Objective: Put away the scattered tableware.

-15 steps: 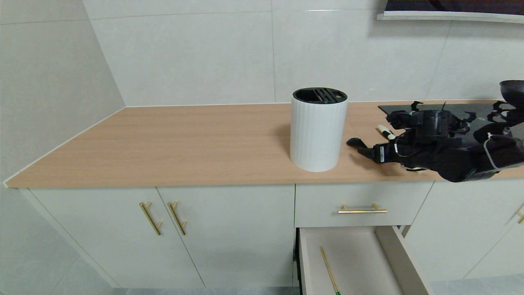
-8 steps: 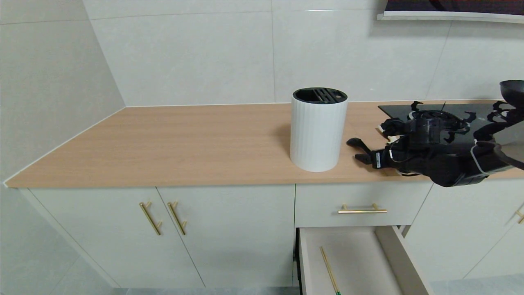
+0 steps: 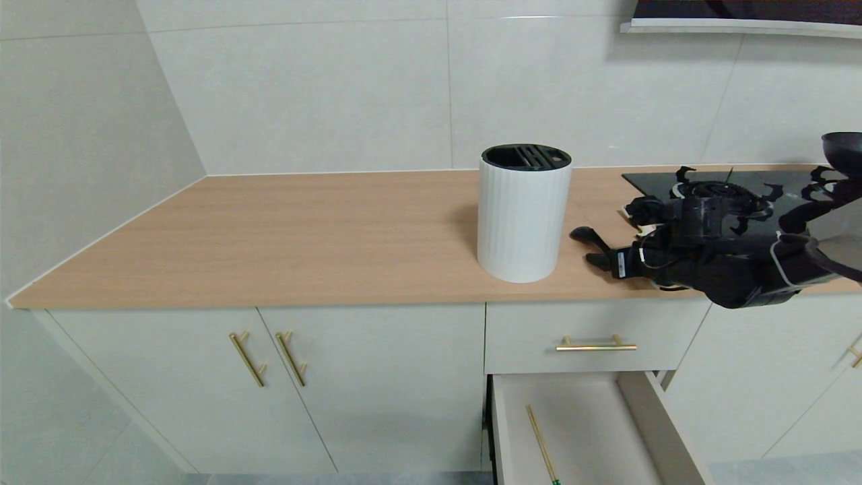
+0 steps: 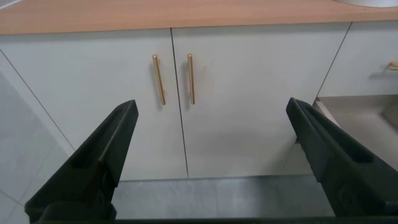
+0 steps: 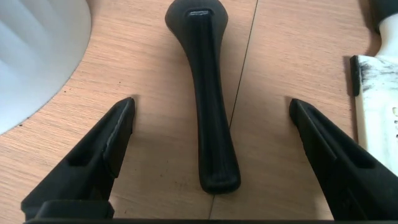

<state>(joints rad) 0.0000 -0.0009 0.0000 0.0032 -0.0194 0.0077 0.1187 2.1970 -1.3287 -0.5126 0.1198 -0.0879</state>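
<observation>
- Handle [image 5: 208,68] of a black utensil lies flat on the wooden counter [image 3: 303,236], just right of the white ribbed holder [image 3: 524,215] with a black slotted top.
- Right gripper [image 5: 211,104] sits low over the counter, jaws wide apart, one finger on each side of the handle, neither touching it.
- White-handled utensil [image 5: 376,112] lies beside the black one, on the side away from the holder, near the black hob [image 3: 774,182].
- Drawer [image 3: 646,417] under the counter stands open, with chopsticks [image 3: 541,444] lying inside near its left wall.
- Left gripper [image 4: 211,106] is below counter height, jaws apart, facing the cabinet doors [image 4: 249,93] with gold bar handles.
</observation>
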